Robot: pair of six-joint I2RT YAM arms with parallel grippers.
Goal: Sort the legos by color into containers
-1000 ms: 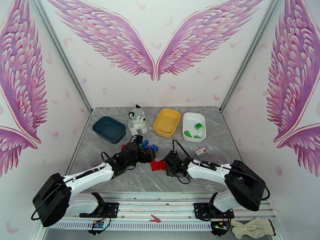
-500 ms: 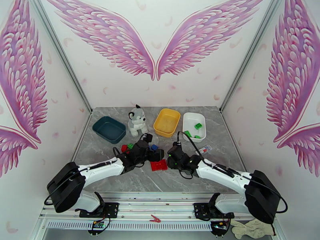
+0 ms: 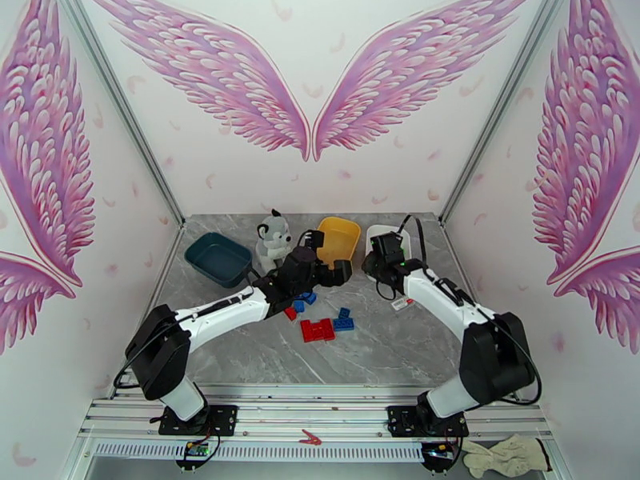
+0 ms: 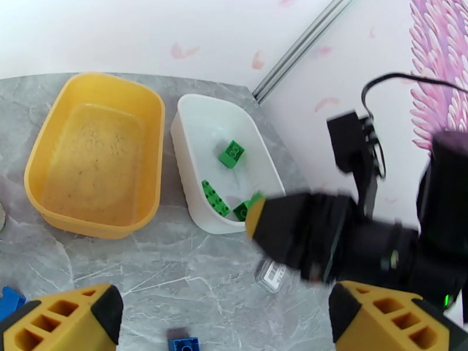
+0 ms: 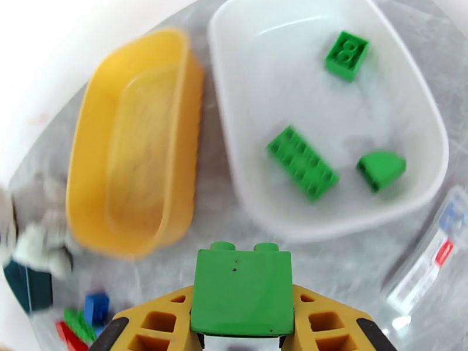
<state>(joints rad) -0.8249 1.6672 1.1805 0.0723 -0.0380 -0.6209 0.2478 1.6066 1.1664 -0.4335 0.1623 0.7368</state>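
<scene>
- My right jaws clamp a green brick (image 5: 243, 291), two studs showing and dark specks on its face, near the white tray (image 5: 281, 65).
- That tray holds three green bricks (image 5: 302, 163).
- My left jaws stand wide apart.

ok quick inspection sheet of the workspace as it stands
surface: grey marble table, no spills seen
job's things: white tray holds three green bricks; yellow tray and teal tray look empty; red bricks and blue bricks loose mid-table
clutter: plush dog between teal and yellow trays; clear packet beside the white tray
grippers: right tool shut on a fourth green brick, short of the white tray; left tool open, nothing between its fingers
cables: black cable looping off the right wrist
surroundings: pink wing mural on the walls; glove below the front rail
</scene>
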